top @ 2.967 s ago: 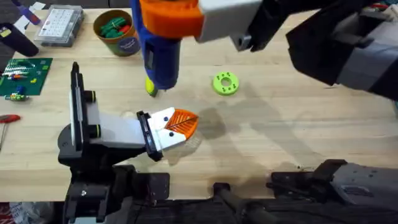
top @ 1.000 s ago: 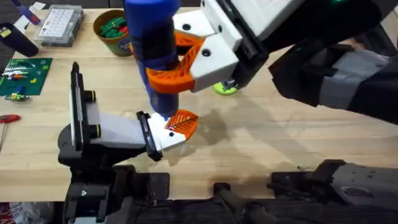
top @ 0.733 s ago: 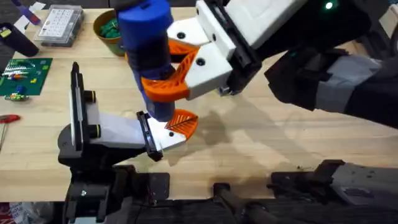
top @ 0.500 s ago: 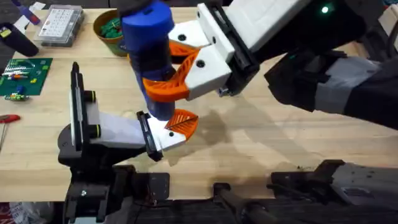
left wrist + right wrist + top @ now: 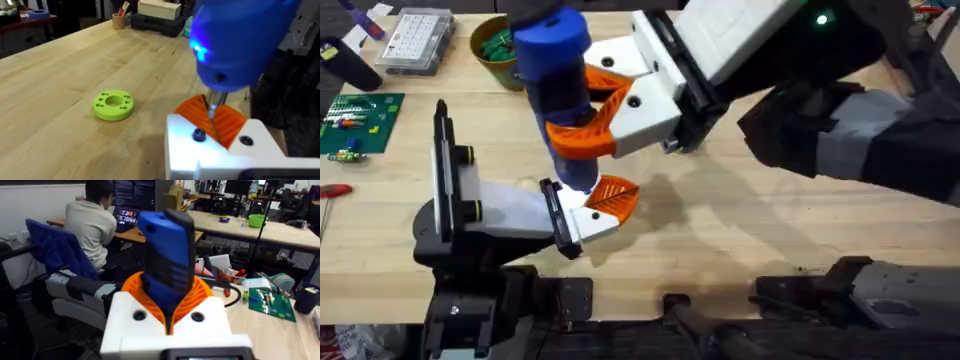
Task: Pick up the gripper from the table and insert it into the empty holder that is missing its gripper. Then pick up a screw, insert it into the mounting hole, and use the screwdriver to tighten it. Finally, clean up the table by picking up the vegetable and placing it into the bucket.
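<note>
Screwdriver clamped in right gripper, orange pads wrapped round the blue body, long axis near upright. Metal tip points down at the mounted orange gripper finger, which sits on the white block at the holder end, toward the table front. In the left wrist view the tip hangs just above and beside the dark screw head on the white block; contact unclear. Judgement: next move turns on lining the tip over that screw, then pressing straight down. Right arm does it. Left gripper jaws: shut. Lime-green ring lies apart. Bucket at far edge.
</note>
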### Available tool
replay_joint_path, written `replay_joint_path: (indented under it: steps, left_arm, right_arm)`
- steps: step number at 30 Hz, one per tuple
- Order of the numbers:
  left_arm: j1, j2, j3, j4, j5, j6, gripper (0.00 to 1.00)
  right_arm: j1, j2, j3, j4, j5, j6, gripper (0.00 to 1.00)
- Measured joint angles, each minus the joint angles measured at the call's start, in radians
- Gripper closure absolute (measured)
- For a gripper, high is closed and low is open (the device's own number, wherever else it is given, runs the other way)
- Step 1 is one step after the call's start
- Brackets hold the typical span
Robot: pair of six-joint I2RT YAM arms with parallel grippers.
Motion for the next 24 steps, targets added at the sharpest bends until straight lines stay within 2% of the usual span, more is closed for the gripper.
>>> replay_joint_path:
  steps: [24]
  left_arm:
    - [0.000, 0.000, 0.000, 0.000, 0.000, 0.000, 0.997]
  right_arm:
    - [0.000, 0.013, 0.000, -0.036, -0.001, -0.009, 0.992]
